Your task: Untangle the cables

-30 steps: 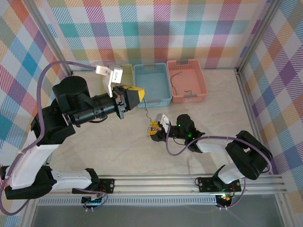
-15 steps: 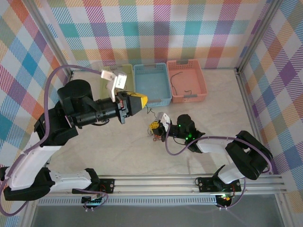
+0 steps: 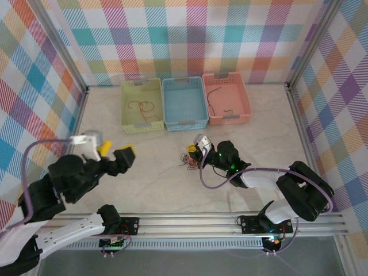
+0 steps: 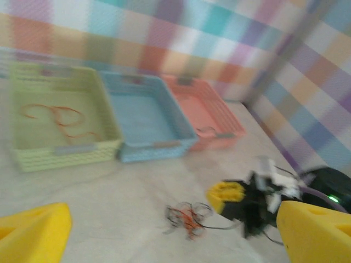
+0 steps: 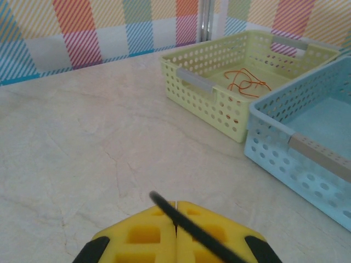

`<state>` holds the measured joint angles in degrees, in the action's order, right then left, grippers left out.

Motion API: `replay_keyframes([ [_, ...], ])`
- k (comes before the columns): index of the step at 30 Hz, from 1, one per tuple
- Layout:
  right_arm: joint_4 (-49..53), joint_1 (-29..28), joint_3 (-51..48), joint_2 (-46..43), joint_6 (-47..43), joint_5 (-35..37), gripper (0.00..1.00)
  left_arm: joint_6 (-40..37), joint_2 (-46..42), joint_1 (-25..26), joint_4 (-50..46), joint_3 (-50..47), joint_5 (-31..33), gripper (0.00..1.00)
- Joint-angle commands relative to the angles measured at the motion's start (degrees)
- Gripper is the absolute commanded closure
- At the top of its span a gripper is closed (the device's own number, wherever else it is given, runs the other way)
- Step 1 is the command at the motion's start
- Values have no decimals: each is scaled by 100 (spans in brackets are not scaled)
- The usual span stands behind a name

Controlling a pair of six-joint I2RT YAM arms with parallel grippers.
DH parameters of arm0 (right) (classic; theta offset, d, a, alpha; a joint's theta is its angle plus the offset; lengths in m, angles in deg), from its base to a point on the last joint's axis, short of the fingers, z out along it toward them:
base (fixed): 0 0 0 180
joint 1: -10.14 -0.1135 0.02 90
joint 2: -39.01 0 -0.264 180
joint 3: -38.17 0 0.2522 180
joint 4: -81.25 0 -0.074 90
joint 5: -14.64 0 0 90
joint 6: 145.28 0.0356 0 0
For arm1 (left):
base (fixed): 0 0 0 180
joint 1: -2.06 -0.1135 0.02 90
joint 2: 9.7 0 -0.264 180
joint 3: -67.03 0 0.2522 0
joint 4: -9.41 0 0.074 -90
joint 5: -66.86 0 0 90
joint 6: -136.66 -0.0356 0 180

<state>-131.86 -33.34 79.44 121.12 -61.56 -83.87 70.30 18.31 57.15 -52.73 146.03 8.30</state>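
Note:
A small tangle of cables (image 3: 189,163), black and red-orange, lies mid-table; in the left wrist view the tangle (image 4: 188,217) is blurred. My right gripper (image 3: 193,153) rests beside it, shut on a black cable (image 5: 189,223) that crosses its closed yellow fingertips (image 5: 176,211). My left gripper (image 3: 115,153) hangs open and empty over the near-left table, well left of the tangle; its yellow fingers (image 4: 34,234) frame the left wrist view around the gap (image 4: 174,219). One red-orange cable (image 3: 144,108) lies in the green basket (image 3: 125,109), and a black cable (image 3: 211,99) in the pink basket (image 3: 245,100).
Three baskets stand in a row at the back: green, blue (image 3: 184,122), pink. The green basket (image 5: 193,83) and blue basket (image 5: 307,148) sit ahead and to the right of the right wrist. Metal frame rails run along the sides and near edge.
My left arm has swung back from over the baskets to the near left, uncovering the green basket with its red-orange cable. The right gripper has barely shifted beside the tangle.

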Motion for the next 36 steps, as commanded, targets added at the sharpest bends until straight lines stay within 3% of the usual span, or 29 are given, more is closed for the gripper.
replay_keyframes([
  [1,-24,-20,24,-57,4,59,100,114,-225,23,51,-187,1074,5],
  [3,9,-14,43,-47,4,14,100,-39,-85,26,261,-243,647,5],
  [8,-95,-20,8,-71,4,-223,100,-297,1092,19,987,-346,-1381,5],
  [15,-174,-20,-26,-98,13,-375,100,45,2170,-7,2041,-1060,-2026,16],
  [20,-120,-16,8,-76,13,-379,100,-69,2522,-16,2965,-1413,-3429,16],
  [25,-103,-20,18,-81,13,-423,100,-137,2846,-11,3194,-1440,-3788,16],
  [30,-94,-19,11,-81,13,-441,100,-149,3157,-15,3824,-1483,-4389,22],
  [36,-91,-19,27,-72,13,-471,100,-209,3448,-16,4167,-1542,-4503,25],
])
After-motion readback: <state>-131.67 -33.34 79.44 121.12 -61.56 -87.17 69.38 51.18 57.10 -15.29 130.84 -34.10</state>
